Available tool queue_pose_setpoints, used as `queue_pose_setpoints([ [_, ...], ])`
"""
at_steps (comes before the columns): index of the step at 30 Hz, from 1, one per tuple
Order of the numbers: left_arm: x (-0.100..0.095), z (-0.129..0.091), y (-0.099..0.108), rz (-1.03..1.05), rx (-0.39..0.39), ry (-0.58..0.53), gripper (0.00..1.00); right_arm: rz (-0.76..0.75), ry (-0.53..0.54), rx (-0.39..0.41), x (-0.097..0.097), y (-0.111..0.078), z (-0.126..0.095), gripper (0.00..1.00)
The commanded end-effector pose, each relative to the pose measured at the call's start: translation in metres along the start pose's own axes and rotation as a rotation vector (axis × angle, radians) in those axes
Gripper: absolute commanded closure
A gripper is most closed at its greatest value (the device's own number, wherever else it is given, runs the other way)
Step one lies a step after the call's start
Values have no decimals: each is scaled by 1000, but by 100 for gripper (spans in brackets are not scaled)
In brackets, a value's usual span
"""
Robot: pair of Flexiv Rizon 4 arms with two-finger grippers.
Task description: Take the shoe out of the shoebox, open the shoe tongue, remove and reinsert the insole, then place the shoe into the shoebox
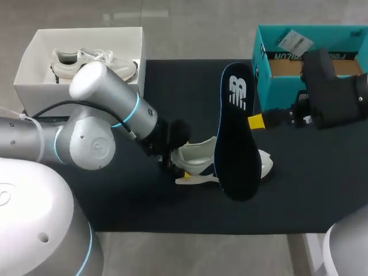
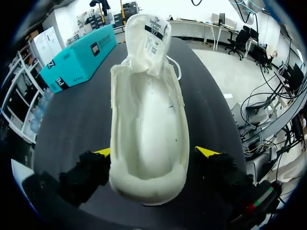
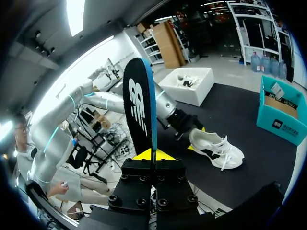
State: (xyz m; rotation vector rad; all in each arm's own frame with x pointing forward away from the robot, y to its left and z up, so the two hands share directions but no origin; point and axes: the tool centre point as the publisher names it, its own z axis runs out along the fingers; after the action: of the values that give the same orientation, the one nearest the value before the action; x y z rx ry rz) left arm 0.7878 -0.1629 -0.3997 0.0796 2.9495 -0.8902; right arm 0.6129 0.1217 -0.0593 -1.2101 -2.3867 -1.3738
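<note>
A white shoe (image 1: 198,154) with dark side trim lies on the black mat (image 1: 115,207). In the left wrist view the shoe (image 2: 148,120) has its tongue folded forward and its inside bare. My left gripper (image 1: 178,167) is open, and its fingers (image 2: 208,152) flank the shoe's heel. My right gripper (image 1: 257,122) is shut on the edge of a dark insole (image 1: 236,132) with a white logo. The insole is held up above the shoe and hides the shoe's middle. In the right wrist view the insole (image 3: 139,110) stands up from my right gripper (image 3: 153,154). The teal shoebox (image 1: 310,57) stands open at the back right.
A white box (image 1: 34,63) with another pale shoe (image 1: 92,62) in it stands at the back left, on the corner of the mat. A card lies in the teal shoebox (image 3: 283,117). Bare mat shows in front of the shoe and at the right.
</note>
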Motion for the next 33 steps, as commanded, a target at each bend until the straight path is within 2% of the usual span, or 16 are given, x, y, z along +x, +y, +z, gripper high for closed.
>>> queue_pose_setpoints([
  [1,0,0,-2,0,-32,0,0,2,-2,6,1,4,5,100],
  [3,0,0,-2,0,-32,0,0,2,-2,6,1,4,5,100],
  [8,-8,-12,-3,25,-167,-60,0,2,-2,6,1,4,5,100],
  [17,-10,-33,-11,57,-293,-94,0,2,-2,6,1,4,5,100],
  [33,-5,-66,-18,38,-386,-86,0,2,-2,6,1,4,5,100],
])
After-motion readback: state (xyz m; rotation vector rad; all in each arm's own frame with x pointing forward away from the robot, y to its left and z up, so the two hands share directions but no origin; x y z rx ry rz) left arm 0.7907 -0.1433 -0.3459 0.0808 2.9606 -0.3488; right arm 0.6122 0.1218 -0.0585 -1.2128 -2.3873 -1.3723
